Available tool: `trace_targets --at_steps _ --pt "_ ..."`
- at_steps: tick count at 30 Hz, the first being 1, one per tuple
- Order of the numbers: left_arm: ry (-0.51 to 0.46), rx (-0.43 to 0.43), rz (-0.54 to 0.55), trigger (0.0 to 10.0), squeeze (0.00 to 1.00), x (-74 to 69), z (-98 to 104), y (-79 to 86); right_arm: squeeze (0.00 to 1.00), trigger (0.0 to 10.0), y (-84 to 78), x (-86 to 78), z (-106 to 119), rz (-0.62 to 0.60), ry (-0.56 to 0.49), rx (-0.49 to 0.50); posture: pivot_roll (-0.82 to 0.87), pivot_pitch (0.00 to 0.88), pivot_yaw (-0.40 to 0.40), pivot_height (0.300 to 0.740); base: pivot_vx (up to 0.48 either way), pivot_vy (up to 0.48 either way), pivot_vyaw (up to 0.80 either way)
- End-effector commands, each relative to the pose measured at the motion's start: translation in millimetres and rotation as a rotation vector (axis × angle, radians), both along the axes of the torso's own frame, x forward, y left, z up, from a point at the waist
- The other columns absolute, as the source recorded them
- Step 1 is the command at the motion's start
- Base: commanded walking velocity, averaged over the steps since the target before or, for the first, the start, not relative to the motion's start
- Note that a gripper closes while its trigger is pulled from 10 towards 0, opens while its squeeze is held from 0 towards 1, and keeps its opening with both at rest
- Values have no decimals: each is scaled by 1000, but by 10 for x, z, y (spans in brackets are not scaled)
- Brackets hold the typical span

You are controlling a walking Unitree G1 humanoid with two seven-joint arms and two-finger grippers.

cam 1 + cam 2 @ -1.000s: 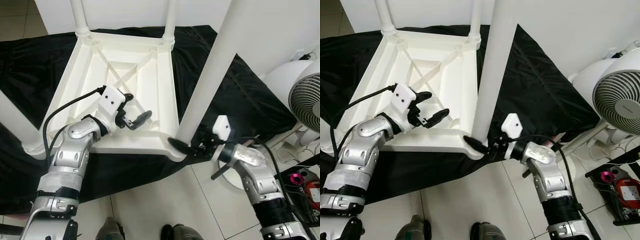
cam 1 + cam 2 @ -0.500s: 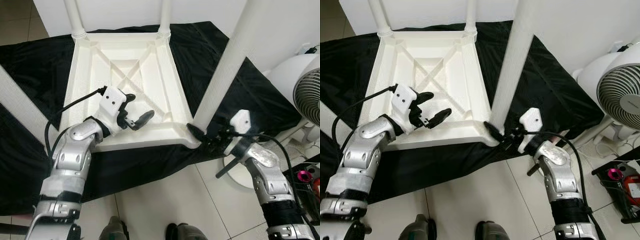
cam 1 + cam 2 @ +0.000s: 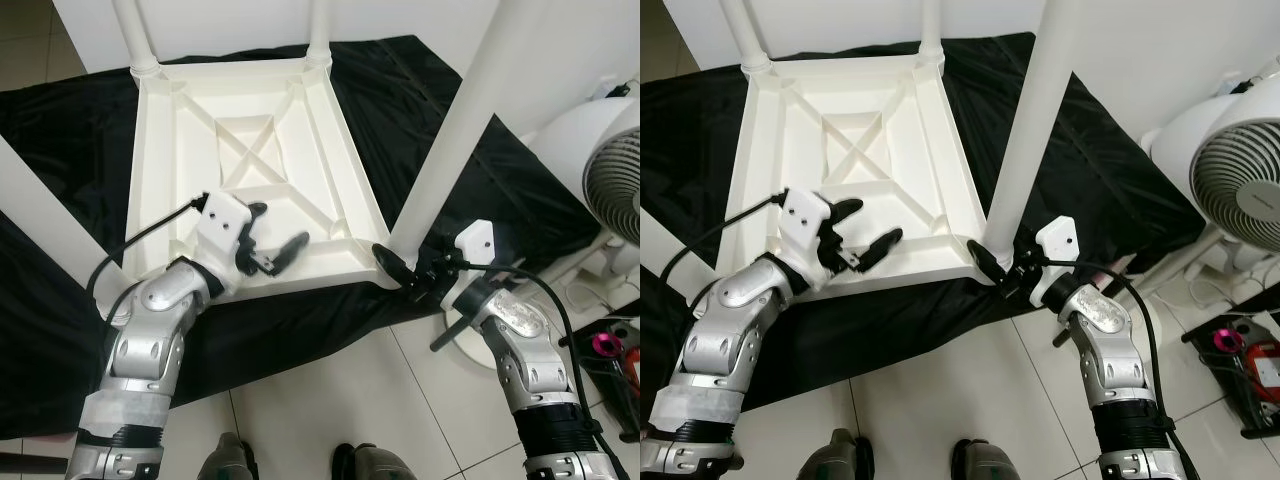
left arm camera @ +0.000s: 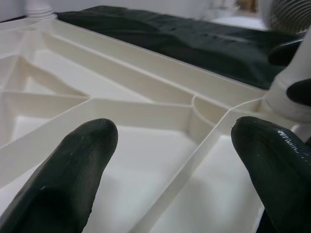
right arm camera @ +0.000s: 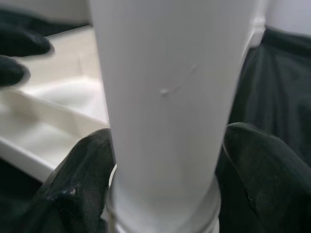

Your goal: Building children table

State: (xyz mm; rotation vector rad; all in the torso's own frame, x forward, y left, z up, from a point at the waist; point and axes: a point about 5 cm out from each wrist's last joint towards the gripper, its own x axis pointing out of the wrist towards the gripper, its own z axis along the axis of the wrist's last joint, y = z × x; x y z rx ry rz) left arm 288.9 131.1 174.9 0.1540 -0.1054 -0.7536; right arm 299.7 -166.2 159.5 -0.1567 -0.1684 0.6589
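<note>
The white plastic children's table [image 3: 170,170] lies upside down on a black cloth, its ribbed underside facing up and its legs standing upward. My right gripper [image 3: 405,265] is shut around the base of the near right leg [image 3: 450,140], where it meets the table's corner. In the right wrist view both black fingers [image 5: 82,174] press on either side of that leg [image 5: 170,97]. My left gripper [image 3: 278,228] hovers open just above the underside by the near rim, holding nothing. The left wrist view shows its fingers [image 4: 73,165] spread over the ribs [image 4: 146,111].
The black cloth [image 3: 60,120] covers the raised work surface under the table. Two far legs [image 3: 130,35] [image 3: 320,30] and the near left leg [image 3: 35,220] stand up. A white fan [image 3: 610,180] is close on the right, with a crate of red items [image 3: 1250,360] beyond. Tiled floor [image 3: 330,390] lies in front.
The view has shifted and the table now sits turned in the picture. My right gripper keeps its hold on the leg. My left gripper stays open, now nearer the near rim.
</note>
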Motion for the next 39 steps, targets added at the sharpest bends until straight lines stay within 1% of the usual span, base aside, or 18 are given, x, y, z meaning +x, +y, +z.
trace_targets --at_steps 1,6,8,10,14,15,16,17,18,26,27,28,29,32,33,34,35,39 --pt "19 16 -58 10000 0 -69 -28 -39 0 10000 -45 40 12 -37 9 -39 -67 108 -7 740 0 0 0" --pt "6 58 -168 10000 0 -231 -17 -60 0 10000 -20 82 76 -7 -39 -62 -56 99 -15 740 0 0 0" --pt "6 58 -168 10000 0 -231 -17 -60 0 10000 -20 82 76 -7 -39 -62 -56 99 -15 740 0 0 0" --pt "18 73 -255 10000 0 -340 -15 -131 0 10000 5 103 101 31 -58 -82 -54 95 -15 740 0 0 0" --pt "43 70 -288 10000 0 -382 -32 -167 0 10000 13 124 110 50 -55 -88 -55 93 -14 740 0 0 0" --pt "48 66 -300 10000 0 -404 -37 -196 0 8196 17 138 123 69 -57 -98 -55 92 -14 740 0 0 0" --pt "48 66 -300 10000 0 -404 -37 -196 0 8196 17 138 123 69 -57 -98 -55 92 -14 740 0 0 0" --pt "50 51 -293 10000 0 -420 -33 -219 0 2196 6 145 124 82 -52 -112 -54 89 -18 740 0 0 0" --pt "62 31 -270 10000 0 -418 -39 -226 0 0 -16 149 116 81 -47 -125 -54 89 -18 740 0 0 0" --pt "63 0 -127 10000 0 -316 -43 -151 0 0 -68 116 28 60 -5 -151 -57 96 -25 740 0 0 0" --pt "64 3 -97 10000 0 -287 -37 -136 0 2431 -73 110 0 32 8 -142 -61 104 -24 740 0 0 0" --pt "64 3 -97 10000 0 -287 -37 -136 0 2431 -73 110 0 32 8 -142 -61 104 -24 740 0 0 0" --pt "55 -2 -65 10000 0 -263 -24 -128 0 10000 -68 111 -30 -16 24 -125 -65 108 -23 740 0 0 0" --pt "50 -6 -46 10000 0 -250 -17 -123 0 10000 -65 113 -50 -50 35 -114 -65 108 -23 740 0 0 0" --pt "50 -12 -19 10000 0 -237 -19 -131 0 10000 -35 122 -93 -138 54 -82 -73 114 -20 740 0 0 0" --pt "50 -12 -19 10000 0 -237 -19 -131 0 10000 -35 122 -93 -138 54 -82 -73 114 -20 740 0 0 0" --pt "52 -20 7 10000 0 -233 -25 -147 0 10000 26 120 -151 -260 85 -36 -79 120 -19 740 0 0 0" --pt "63 -30 17 10000 0 -227 -35 -175 0 10000 155 74 -211 -400 125 70 -86 129 -14 740 0 0 0"
